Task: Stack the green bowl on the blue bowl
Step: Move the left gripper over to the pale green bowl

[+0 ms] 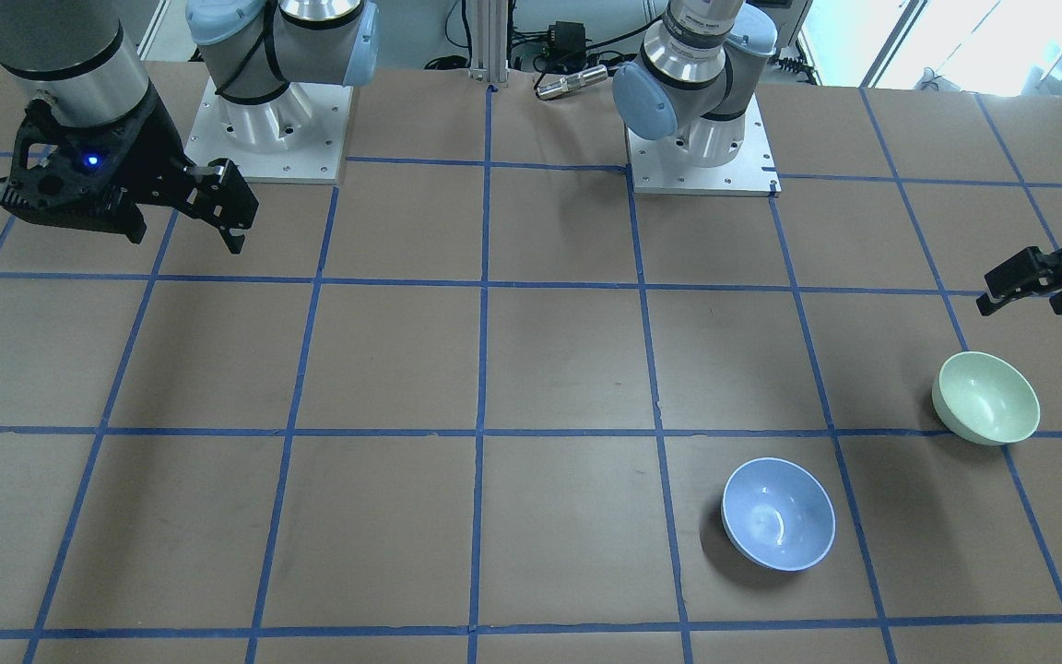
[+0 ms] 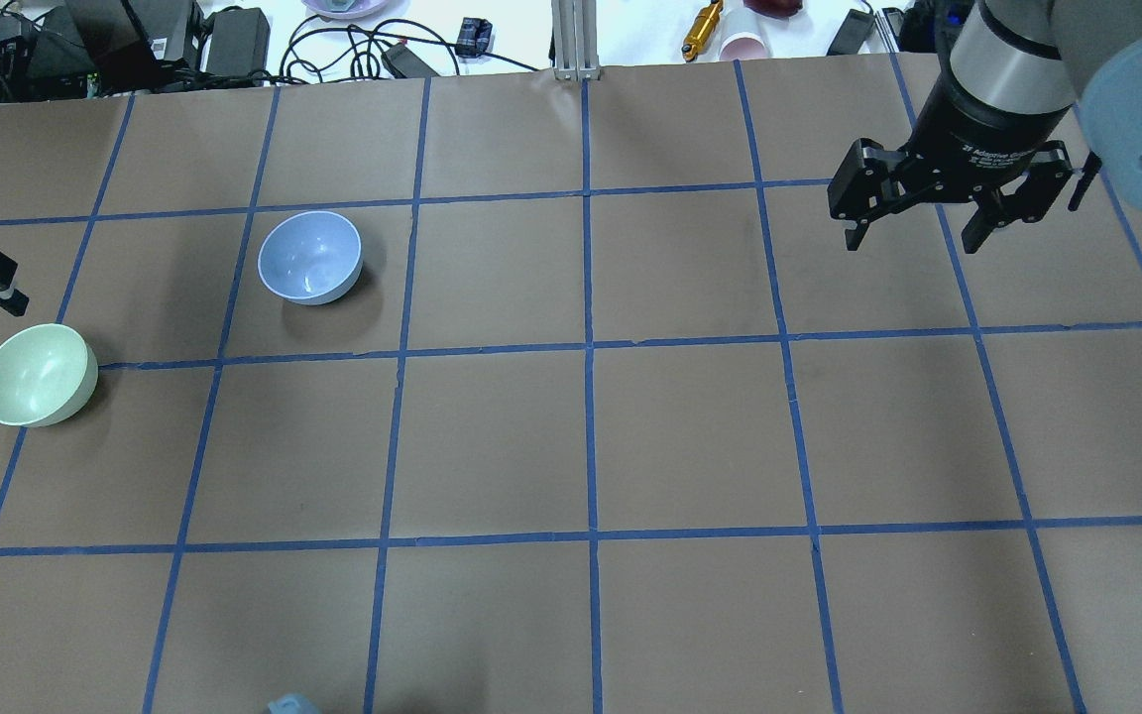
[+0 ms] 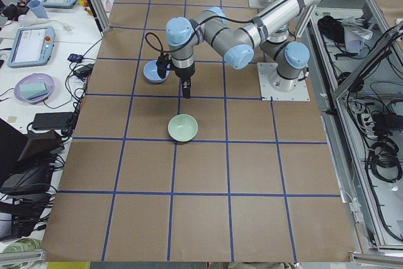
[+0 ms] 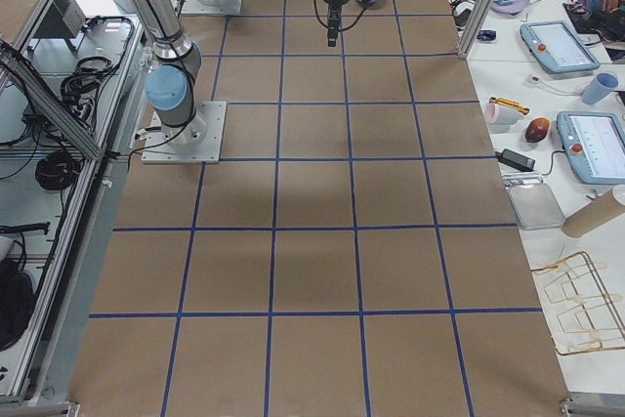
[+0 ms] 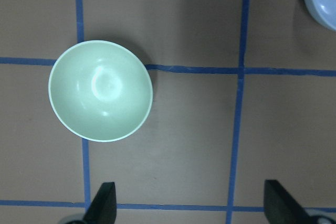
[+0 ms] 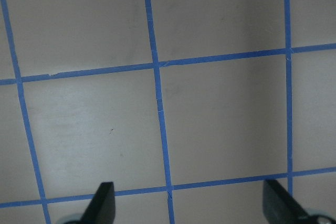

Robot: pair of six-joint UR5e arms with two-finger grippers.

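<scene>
The left gripper (image 5: 191, 202) hung spread, empty, near the green bowl (image 5: 101, 90): seemingly the approach. Next it would need to straddle the rim and close.

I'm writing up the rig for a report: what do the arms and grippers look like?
Both arms are silver-grey tubes with pale blue joint caps and black bands. The right gripper and left gripper are black, with two angular jaws each. White lettering rings the right wrist; a blue light glows beside it.
</scene>
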